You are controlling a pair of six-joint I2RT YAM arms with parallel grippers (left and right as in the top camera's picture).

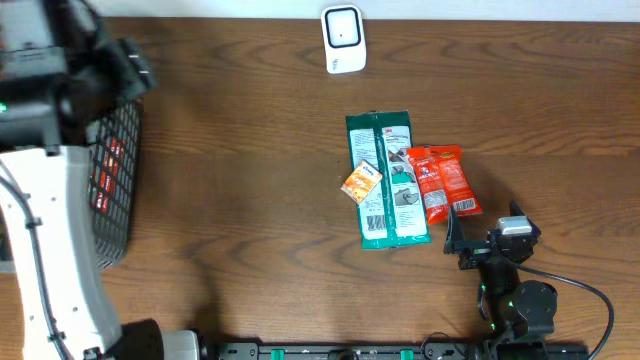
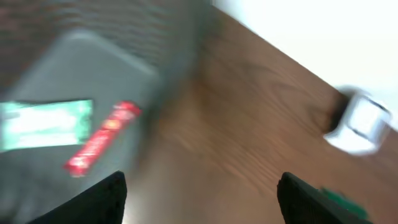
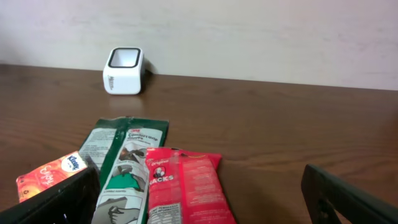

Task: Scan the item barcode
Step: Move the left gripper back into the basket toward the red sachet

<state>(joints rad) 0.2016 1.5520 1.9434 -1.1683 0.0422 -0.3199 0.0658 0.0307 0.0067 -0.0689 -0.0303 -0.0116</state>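
Note:
The white barcode scanner (image 1: 343,38) stands at the table's far edge. On the table lie a green packet (image 1: 385,180), a small orange packet (image 1: 363,181) on its left edge and a red snack packet (image 1: 440,180) on its right. My right gripper (image 1: 485,224) is open just in front of the red snack packet (image 3: 186,186), holding nothing. My left gripper (image 2: 202,199) is open and empty above the basket (image 2: 74,68). That view is blurred and shows a green packet (image 2: 46,124) and a red item (image 2: 102,137) lying in the basket.
The grey plastic basket (image 1: 115,180) stands at the table's left edge under my left arm. In the right wrist view the scanner (image 3: 124,62) stands against the pale wall, far beyond the packets.

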